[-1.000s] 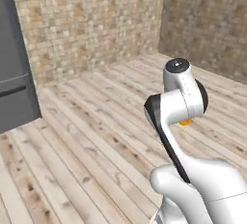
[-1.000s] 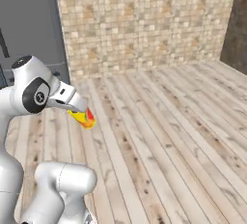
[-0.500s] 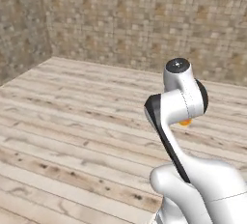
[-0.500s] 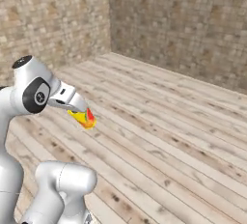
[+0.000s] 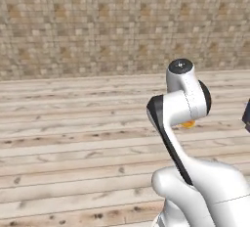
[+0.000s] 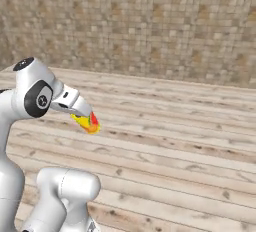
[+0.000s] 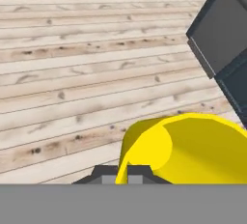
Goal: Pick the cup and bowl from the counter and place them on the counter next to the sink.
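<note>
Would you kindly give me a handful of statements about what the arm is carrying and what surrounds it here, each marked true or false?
1. The gripper is shut on the cup. True.
2. The cup is blue. False: it is yellow with an orange-red tint.
3. The cup is resting on the wooden floor. False: it is held up in the air above the planks.
4. A stone-tiled wall rises behind the floor. True.
5. In the hand view, a dark cabinet shows at the upper right. True.
6. The floor is covered in grey carpet. False: it is pale wooden planks.
</note>
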{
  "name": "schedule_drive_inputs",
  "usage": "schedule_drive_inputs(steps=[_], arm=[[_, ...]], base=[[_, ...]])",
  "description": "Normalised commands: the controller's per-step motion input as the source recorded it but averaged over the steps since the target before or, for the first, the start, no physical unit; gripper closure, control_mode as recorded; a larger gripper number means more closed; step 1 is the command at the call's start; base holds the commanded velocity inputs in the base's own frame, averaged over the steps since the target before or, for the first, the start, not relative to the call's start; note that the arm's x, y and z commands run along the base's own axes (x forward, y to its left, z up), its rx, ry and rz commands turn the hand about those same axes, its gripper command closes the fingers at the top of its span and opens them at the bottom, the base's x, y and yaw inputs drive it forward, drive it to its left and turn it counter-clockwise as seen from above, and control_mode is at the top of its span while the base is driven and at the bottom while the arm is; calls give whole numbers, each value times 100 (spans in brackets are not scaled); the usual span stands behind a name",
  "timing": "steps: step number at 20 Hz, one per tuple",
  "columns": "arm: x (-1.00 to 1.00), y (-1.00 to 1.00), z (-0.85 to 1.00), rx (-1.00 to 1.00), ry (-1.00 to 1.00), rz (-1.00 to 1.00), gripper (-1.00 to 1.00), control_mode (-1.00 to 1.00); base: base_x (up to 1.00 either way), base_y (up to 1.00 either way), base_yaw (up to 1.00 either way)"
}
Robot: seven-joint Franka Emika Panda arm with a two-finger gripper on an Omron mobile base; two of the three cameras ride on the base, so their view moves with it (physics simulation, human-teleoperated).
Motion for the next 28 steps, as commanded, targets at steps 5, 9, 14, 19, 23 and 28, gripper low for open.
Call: schedule_drive_inputs(steps=[5, 9, 14, 19, 23, 28], arm=[[0, 0, 0, 0, 0, 0, 100, 100], [0, 0, 0, 0, 0, 0, 100, 100], [0, 0, 0, 0, 0, 0, 100, 100], [0, 0, 0, 0, 0, 0, 100, 100], [0, 0, 0, 0, 0, 0, 100, 100], [0, 0, 0, 0, 0, 0, 100, 100]], base=[[7, 0, -70], [11, 0, -70], [26, 0, -69], [91, 20, -42], [100, 9, -18], [99, -4, -24]])
